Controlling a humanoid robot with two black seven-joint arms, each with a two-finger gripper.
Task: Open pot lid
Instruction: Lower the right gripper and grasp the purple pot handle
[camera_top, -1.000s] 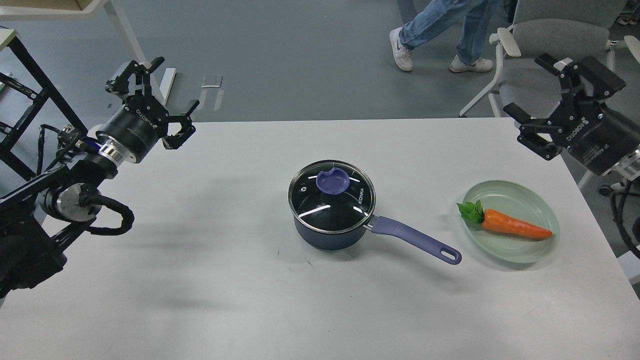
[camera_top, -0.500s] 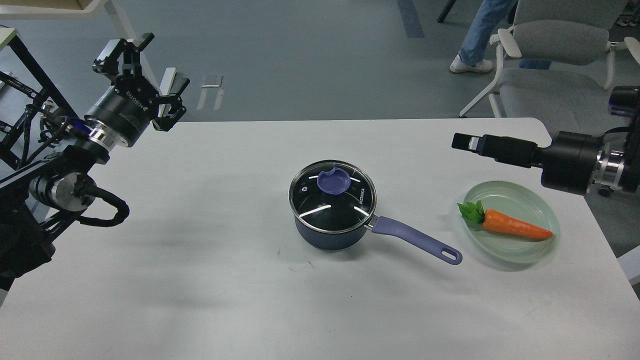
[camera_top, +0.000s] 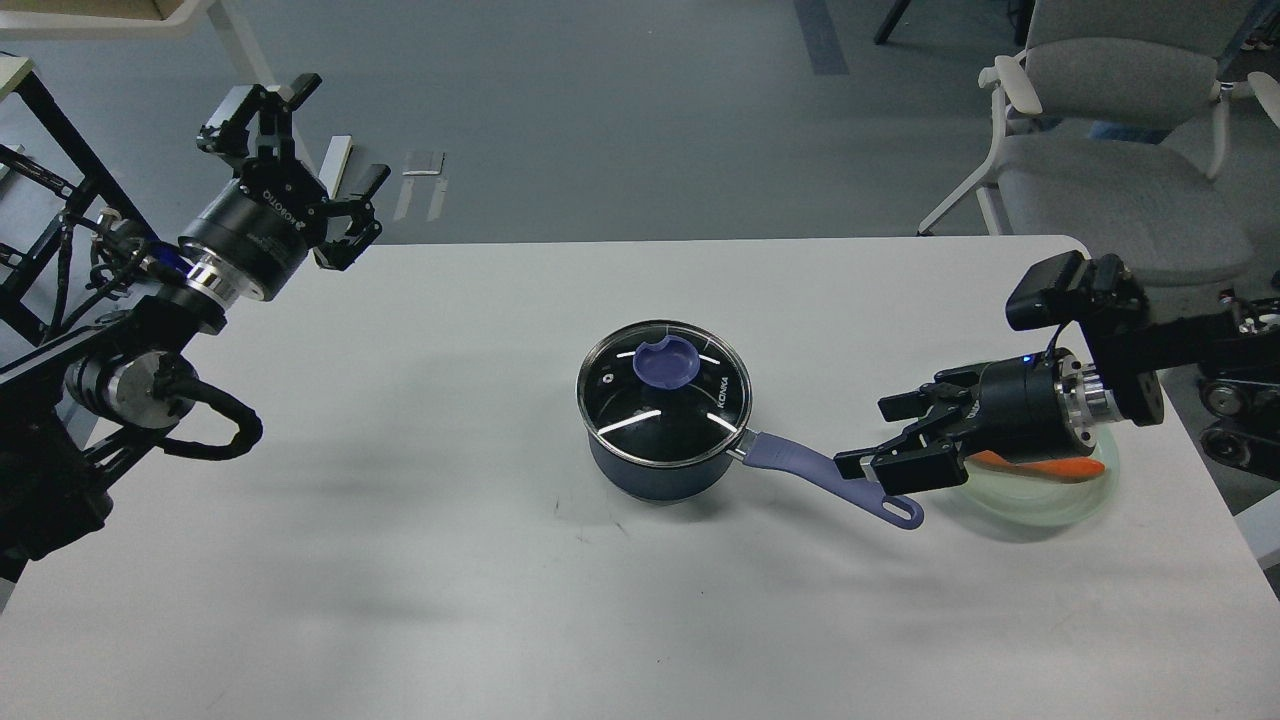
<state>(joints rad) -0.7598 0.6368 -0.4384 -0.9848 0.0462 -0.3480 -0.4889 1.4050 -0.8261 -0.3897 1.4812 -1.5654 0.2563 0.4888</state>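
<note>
Pot (camera_top: 660, 470) sitting mid-surface (camera_top: 450, 560), dark blue body, glass lid (camera_top: 662, 395) seated flat on the rim, purple knob (camera_top: 666, 363) on top. Purple handle (camera_top: 820, 478) pointing right of the pot. Right gripper (camera_top: 885, 437) hovering at the handle's end, fingers apart, in front of the green plate (camera_top: 1040, 505) and carrot (camera_top: 1050, 468). Left gripper (camera_top: 300, 160) raised far left of the pot, fingers spread. Wide bare surface lying left of the pot.

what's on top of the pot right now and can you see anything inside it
A glass lid with a purple knob sits closed on the pot. Through the glass the inside looks dark, with only reflections showing; any contents cannot be made out.
</note>
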